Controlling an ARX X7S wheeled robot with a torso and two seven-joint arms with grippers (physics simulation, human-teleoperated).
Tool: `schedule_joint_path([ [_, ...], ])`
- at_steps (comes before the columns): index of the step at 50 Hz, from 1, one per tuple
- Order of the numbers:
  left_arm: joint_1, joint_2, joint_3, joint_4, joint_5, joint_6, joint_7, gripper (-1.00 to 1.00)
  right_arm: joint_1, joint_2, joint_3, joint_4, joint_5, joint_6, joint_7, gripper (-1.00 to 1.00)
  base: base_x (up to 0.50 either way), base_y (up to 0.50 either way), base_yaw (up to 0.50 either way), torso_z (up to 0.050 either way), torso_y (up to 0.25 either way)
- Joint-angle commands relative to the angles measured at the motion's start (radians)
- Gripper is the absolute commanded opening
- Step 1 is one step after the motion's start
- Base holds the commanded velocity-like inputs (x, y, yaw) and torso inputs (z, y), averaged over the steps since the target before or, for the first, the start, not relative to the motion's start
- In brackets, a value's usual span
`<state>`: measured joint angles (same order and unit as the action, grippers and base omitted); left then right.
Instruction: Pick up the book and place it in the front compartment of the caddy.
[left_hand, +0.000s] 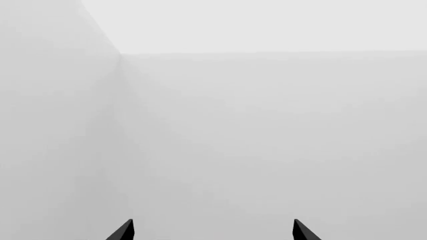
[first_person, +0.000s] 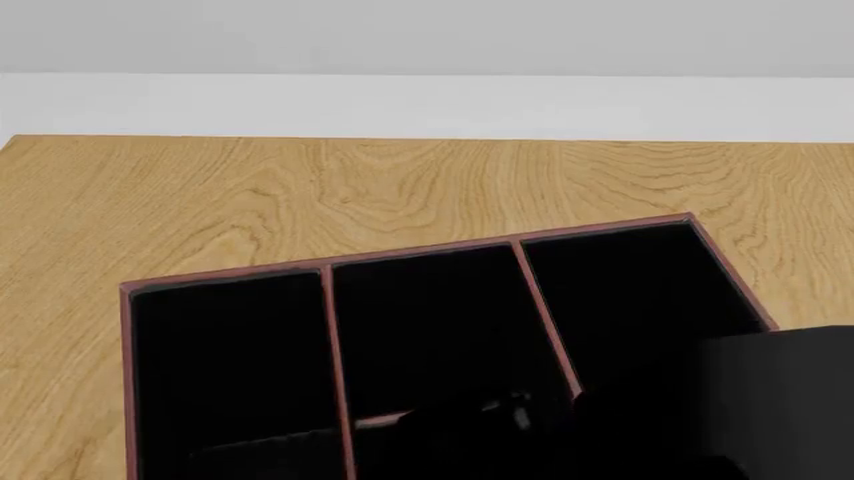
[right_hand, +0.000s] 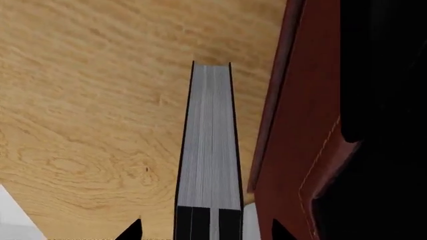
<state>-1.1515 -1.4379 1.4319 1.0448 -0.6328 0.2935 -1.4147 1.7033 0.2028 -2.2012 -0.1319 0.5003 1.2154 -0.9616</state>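
Note:
The black book (right_hand: 209, 150) shows its pale grey page edge in the right wrist view. It runs straight away from the camera toward the wooden table (right_hand: 93, 100). My right gripper (right_hand: 207, 231) is open and straddles the book, with a gap showing on each side between finger and cover. The caddy's red-brown wall (right_hand: 293, 125) stands close beside the book. From the head, the caddy (first_person: 400, 256) shows three black columns. A low cross divider (first_person: 378, 421) crosses the middle one, and a dark arm shape covers most of the front compartment below it. My left gripper (left_hand: 215, 230) is open on nothing, facing a blank wall.
A dark slab (first_person: 787, 400) rises at the caddy's near right corner; I cannot tell book from arm there. Bare wood (first_person: 400, 180) lies beyond and left of the caddy. The table's edge and pale floor (right_hand: 17, 220) show close to the book.

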Motion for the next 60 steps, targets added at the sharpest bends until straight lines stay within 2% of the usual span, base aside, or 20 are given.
schedule_joint_path([
  [1, -0.053, -0.009, 0.058, 0.001, 0.004, 0.010, -0.007, 1.00, -0.075, 0.037, -0.041, -0.010, 0.064, 0.034, 0.066, 1.00, 0.00, 0.00, 0.00, 0.000, 0.000],
  [3, -0.064, -0.010, 0.068, 0.001, 0.004, 0.012, -0.007, 1.00, -0.074, 0.037, -0.045, -0.010, 0.063, 0.031, 0.065, 1.00, 0.00, 0.00, 0.00, -0.005, 0.000],
  [4, -0.069, -0.010, 0.073, 0.000, 0.005, 0.013, -0.008, 1.00, -0.076, 0.035, -0.044, -0.007, 0.061, 0.030, 0.068, -1.00, 0.01, 0.00, 0.00, 0.000, 0.000],
  [20, -0.144, -0.009, 0.157, 0.001, 0.014, 0.020, -0.021, 1.00, -0.070, 0.040, -0.031, -0.022, 0.062, 0.030, 0.077, -1.00, 0.00, 0.00, -0.01, -0.003, 0.000],
  [38, -0.245, -0.002, 0.264, 0.001, 0.022, 0.033, -0.033, 1.00, 0.073, 0.080, 0.042, -0.226, 0.120, 0.132, 0.093, -1.00, 0.00, 0.00, 0.00, -0.001, 0.000],
  [60, -0.316, -0.011, 0.347, -0.003, 0.035, 0.062, -0.041, 1.00, 0.197, 0.075, 0.142, -0.325, 0.156, 0.156, 0.085, -1.00, 0.00, 0.00, 0.00, 0.000, 0.000],
])
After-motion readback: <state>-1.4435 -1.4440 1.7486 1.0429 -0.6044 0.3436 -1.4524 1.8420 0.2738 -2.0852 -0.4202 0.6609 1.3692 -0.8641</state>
